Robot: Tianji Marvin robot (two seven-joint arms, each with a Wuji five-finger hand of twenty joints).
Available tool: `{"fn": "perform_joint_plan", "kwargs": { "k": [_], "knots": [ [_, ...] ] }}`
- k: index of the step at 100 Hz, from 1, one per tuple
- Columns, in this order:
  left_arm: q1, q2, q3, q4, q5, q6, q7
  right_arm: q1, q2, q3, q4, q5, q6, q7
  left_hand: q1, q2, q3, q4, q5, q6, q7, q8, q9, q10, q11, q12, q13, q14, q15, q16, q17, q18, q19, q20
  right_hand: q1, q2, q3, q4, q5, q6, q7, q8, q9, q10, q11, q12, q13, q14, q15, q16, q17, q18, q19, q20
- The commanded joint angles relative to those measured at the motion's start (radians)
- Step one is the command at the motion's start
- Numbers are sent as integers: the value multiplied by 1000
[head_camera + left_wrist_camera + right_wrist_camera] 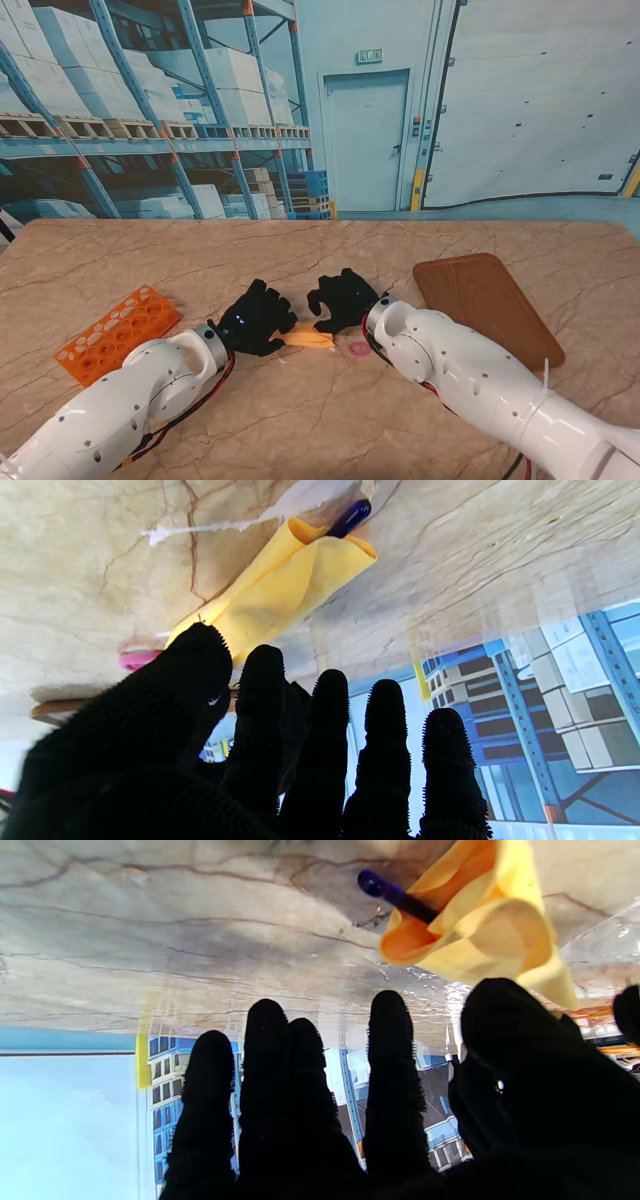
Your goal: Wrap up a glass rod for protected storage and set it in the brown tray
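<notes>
Marble tabletop (300, 420), warehouse backdrop; both hands' fingers (385, 720) spread, holding nothing.

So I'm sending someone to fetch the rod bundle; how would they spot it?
On the marble table, look between the two black-gloved hands, left hand and right hand. There lies a yellow cloth rolled around a dark blue rod. Nothing else there is yellow; a small pink ring lies beside it.
</notes>
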Motion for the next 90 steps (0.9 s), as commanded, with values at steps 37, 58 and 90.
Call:
{"fn": "perform_joint_plan", "kwargs": {
  "k": [37,58,90],
  "knots": [
    [3,-21,-2,2,-33,73,52,-4,21,-30,-17,-67,-15,-24,70,112,-48,5,-105,22,-93,-24,-36,6,-16,-1,-44,-9,4,6,-17,-1,13,22,-84,-74,-226,53,-135,79,-116,63,-70,40,-7,-1,-43,29,-23,-6,-28,33,10,1],
    [-34,-29,40,25,-62,108,36,-8,27,-31,-25,-84,-24,-30,45,85,-46,18,-107,56,-157,-36,-46,25,-18,-6,-57,6,10,5,-22,4,20,22,-133,-92,-173,56,-164,87,-135,58,-93,44,-15,-3,-54,33,-37,-12,-34,33,6,-2],
    [-92,-15,137,61,-65,99,-54,17,21,-75,0,-82,6,-29,-196,36,-23,71,-41,131,-326,-16,-37,47,-49,-21,-61,27,-22,-10,-39,37,-24,6,-32,-105,-194,67,-140,98,-127,59,-141,70,-2,-1,-70,36,-21,-7,-33,25,25,0]
  ]
}}
